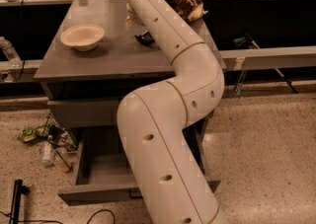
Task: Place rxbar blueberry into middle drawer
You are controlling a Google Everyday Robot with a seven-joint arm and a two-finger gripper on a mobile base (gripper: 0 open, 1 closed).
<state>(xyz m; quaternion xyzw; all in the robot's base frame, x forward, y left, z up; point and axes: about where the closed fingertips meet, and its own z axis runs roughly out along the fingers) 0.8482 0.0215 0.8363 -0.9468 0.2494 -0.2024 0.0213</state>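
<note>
rxbar: small dark blue-black glossy snack bar (pixel 143 38) lying flat on the grey tabletop (pixel 106 62), mid-depth, right of centre, touching nothing but the tabletop as far as I can see.
axis: long axis looks roughly left-right across the tabletop; visible end points at the left edge.
hidden: bar's right end is behind the white jointed arm (pixel 173 119); true length and tilt unclear.
gripper: partly hidden by the arm, so its grip state cannot be told.
middle drawer: wide grey drawer (pixel 101 168) pulled out below the front edge, floor bare; its right half is blocked by the arm.
also on tabletop: cream round bowl (pixel 82 36) near the left edge; brown-and-cream snack bag (pixel 180 2) at the far right corner.
pale shape beside the arm: the gripper's fingers.
room: speckled stone floor (pixel 266 159), litter (pixel 35 134) left of the drawer.
</note>
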